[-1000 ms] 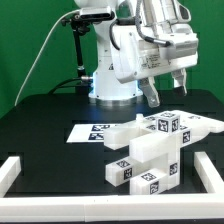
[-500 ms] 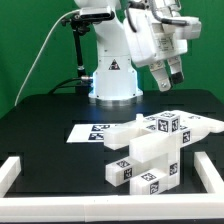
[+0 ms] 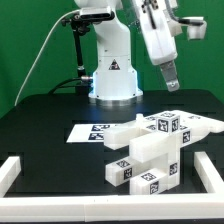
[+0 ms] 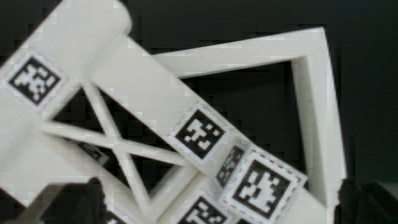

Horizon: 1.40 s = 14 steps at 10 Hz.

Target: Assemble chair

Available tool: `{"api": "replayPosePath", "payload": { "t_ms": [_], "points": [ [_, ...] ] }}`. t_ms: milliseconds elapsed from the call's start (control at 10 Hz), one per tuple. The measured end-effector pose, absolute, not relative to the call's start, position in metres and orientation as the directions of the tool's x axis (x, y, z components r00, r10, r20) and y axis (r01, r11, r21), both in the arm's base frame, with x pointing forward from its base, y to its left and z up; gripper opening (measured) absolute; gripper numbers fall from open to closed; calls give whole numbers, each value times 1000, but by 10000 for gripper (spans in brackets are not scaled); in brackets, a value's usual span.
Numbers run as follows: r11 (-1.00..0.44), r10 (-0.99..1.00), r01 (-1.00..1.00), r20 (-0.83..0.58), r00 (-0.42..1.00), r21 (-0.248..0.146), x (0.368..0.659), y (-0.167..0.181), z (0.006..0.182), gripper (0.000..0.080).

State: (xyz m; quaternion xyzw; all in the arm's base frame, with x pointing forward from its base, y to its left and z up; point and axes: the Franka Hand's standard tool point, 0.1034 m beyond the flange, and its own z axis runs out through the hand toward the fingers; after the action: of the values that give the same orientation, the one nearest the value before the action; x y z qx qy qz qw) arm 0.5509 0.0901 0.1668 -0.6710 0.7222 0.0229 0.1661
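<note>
The chair (image 3: 150, 150) is a cluster of glossy white blocky parts with black-and-white tags, joined together on the black table at the exterior view's front right. My gripper (image 3: 169, 80) hangs well above it, apart from every part, holding nothing. In the wrist view the chair (image 4: 125, 120) shows from above: tagged panels and crossing bars, with a corner of the white border rail beside them. My gripper (image 4: 199, 215) shows only as dark fingertips (image 4: 22, 200) at the two lower corners, wide apart, with nothing between them.
The marker board (image 3: 92, 131) lies flat on the table just to the exterior view's left of the chair. A white border rail (image 3: 15, 172) runs around the table's front and sides. The arm's base (image 3: 110, 82) stands at the back.
My gripper has risen and swung toward the exterior view's right while the wrist turned. The chair parts have not moved.
</note>
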Motion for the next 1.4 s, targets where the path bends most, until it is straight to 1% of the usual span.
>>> {"api": "replayPosePath", "payload": {
  "t_ms": [100, 200, 300, 400, 500, 600, 700, 800, 1000, 1100, 1200, 1300, 1400],
  "points": [
    [-62, -972, -976, -209, 107, -210, 539, 93, 164, 649],
    [-240, -945, -940, -164, 284, -244, 526, 91, 164, 649],
    [-371, -902, -894, -132, 411, -252, 515, 90, 164, 649],
    [-472, -857, -847, -98, 506, -244, 508, 94, 163, 649],
    [-505, -842, -828, -74, 535, -245, 505, 100, 161, 649],
    [-570, -804, -779, -16, 594, -263, 505, 106, 161, 649],
    [-644, -746, -720, 3, 666, -259, 504, 103, 160, 649],
    [-661, -731, -705, 10, 682, -258, 505, 101, 160, 649],
    [-805, -570, -539, 73, 818, -248, 505, 97, 159, 649],
    [-899, -415, -380, 142, 899, -220, 503, 81, 155, 649],
    [-937, -327, -295, 170, 930, -187, 500, 75, 151, 649],
    [-981, -165, -137, 226, 960, -135, 502, 71, 147, 649],
    [-996, -40, -18, 268, 962, -86, 503, 68, 143, 649]
  ]
}}
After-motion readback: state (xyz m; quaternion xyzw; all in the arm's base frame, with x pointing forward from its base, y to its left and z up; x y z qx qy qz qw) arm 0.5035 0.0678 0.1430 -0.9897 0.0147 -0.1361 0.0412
